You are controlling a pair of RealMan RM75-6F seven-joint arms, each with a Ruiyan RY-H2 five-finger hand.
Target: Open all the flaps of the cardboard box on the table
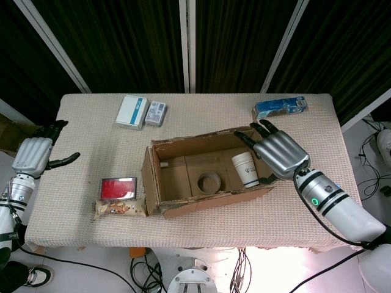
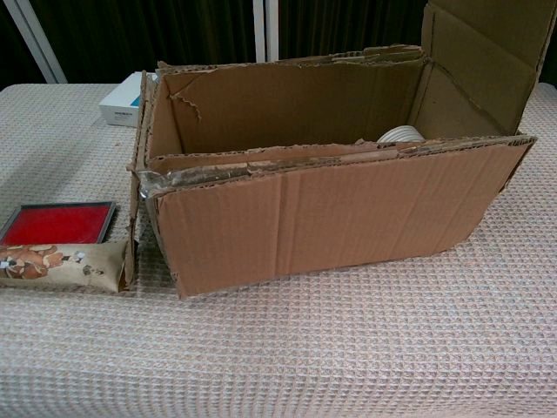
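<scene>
The cardboard box (image 1: 201, 177) sits mid-table with its top open, and it fills the chest view (image 2: 331, 200). Its right end flap (image 2: 479, 61) stands upright above the right wall. My right hand (image 1: 278, 152) lies against that flap with its fingers stretched out flat, holding nothing; the chest view hides it behind the flap. The left end flap (image 1: 148, 180) hangs out by the left wall. A white paper cup (image 1: 245, 168) and a tape roll (image 1: 208, 182) lie inside the box. My left hand (image 1: 36, 154) hovers past the table's left edge, fingers apart and empty.
A white box (image 1: 132, 112) and a small box (image 1: 156, 113) lie at the back left, and a blue carton (image 1: 280, 108) at the back right. A red tin (image 1: 118, 188) and a snack packet (image 1: 119, 208) sit just left of the cardboard box.
</scene>
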